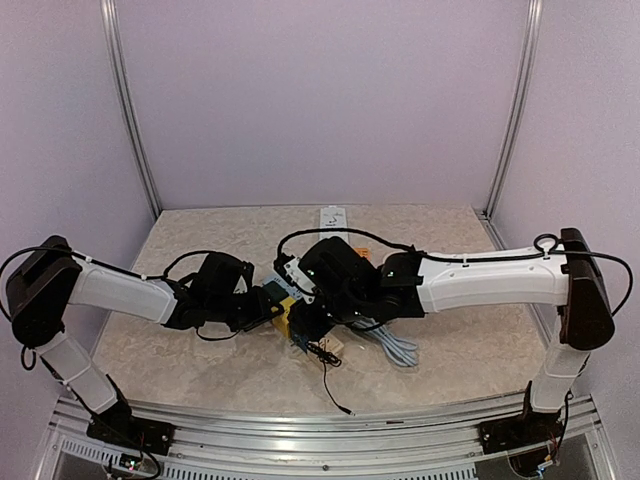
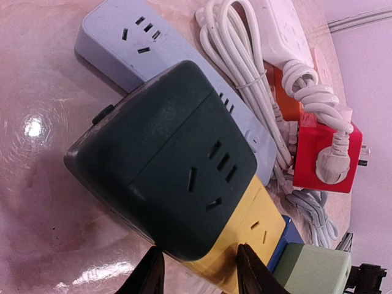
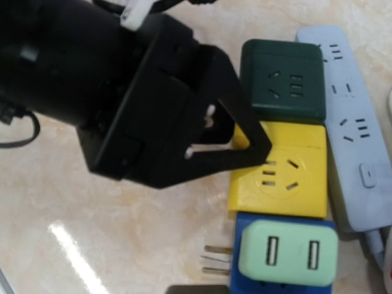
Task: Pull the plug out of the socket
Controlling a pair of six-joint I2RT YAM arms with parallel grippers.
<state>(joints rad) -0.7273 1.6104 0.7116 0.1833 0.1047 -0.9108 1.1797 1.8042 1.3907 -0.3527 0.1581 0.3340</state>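
While the left gripper (image 2: 201, 272) has its fingers (image 2: 251, 272) apart with the edge of the yellow socket block (image 3: 288, 177) between them, can't tell if they actually pinch it. Right gripper: fingers not shown in its own view and buried under the wrist from the top, so its state can't be told; right arm (image 1: 480, 280) reaches in from the right edge.

The plug, as I judge it, is the pale green adapter (image 3: 288, 257), seated in the blue block (image 2: 289, 236). That block sits in a row of dark green block (image 2: 171, 159), yellow, blue, beige. The row lies mid-table (image 1: 450, 350), a bit toward the near edge and left of centre.

Risks:
- A pull could split the row at the yellow/blue joint instead of freeing the adapter, if the hold is on the wrong block.
- Glossy plastic on a polished stone-look top means the row likely slides or tips if it isn't braced.
- Both wrists are crowded over one spot, so a knock between them is likely.
- The white cables (image 2: 245, 67) and grey-blue power strip (image 2: 122, 43) lie just beside the row and could snag or drag.
- Bare metal prongs (image 3: 217, 258) stick out just left of the blue block and could catch a finger.

Shapes: blocks are cubes with rounded corners, smooth and hard. The adapter is a rounded slab with two slots. The strip is long and flat. A red cube (image 2: 324, 159) sits among the coiled cords.
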